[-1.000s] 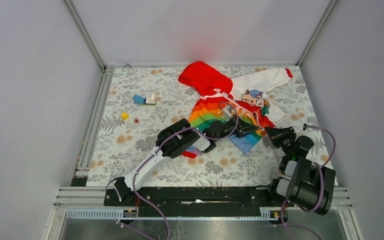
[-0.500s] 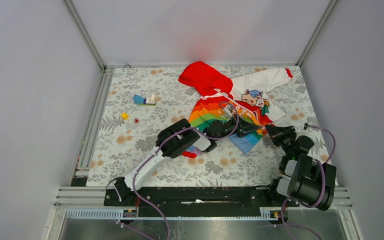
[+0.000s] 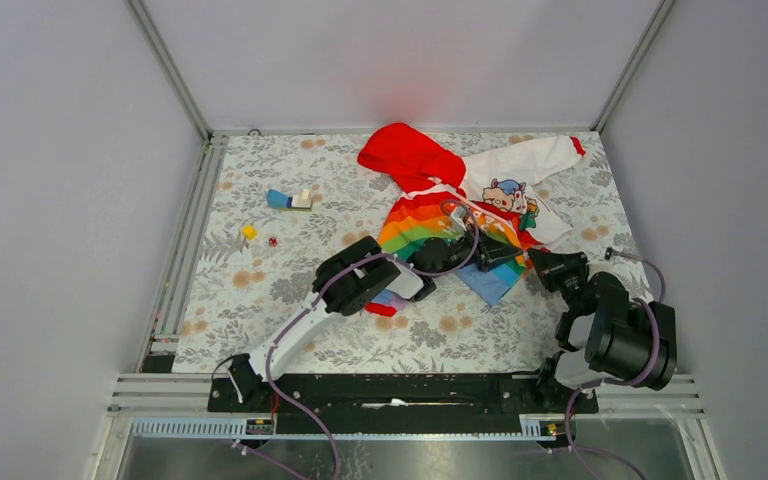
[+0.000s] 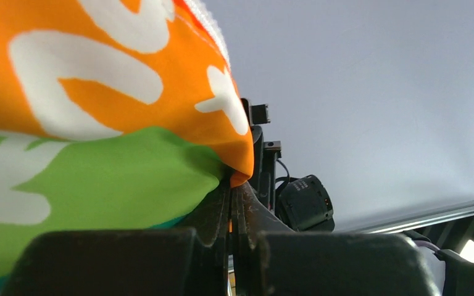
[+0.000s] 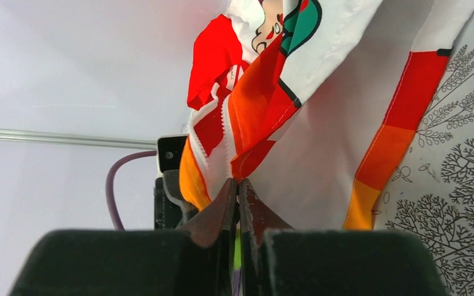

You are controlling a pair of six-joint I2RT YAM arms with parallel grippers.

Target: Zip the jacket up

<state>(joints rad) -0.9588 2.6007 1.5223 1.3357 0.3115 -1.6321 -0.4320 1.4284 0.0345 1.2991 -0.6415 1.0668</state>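
Top external shows the jacket (image 3: 430, 225) lying on the table (image 3: 260, 290) right of centre. Its long axis runs from the red hood (image 3: 405, 155) at the far side down to the hem nearest the arms. Both claws meet at that hem: the left claw (image 4: 233, 192) is pinched narrow on the orange-and-green edge, and the right claw (image 5: 238, 188) on the orange edge below the zipper teeth (image 5: 224, 123). From them the opening runs away toward the hood.

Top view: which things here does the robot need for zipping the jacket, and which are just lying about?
Part of the job: the jacket, left gripper and right gripper, both shut on its fabric.
Just lying about: blue-and-white block, small yellow piece, tiny red piece.
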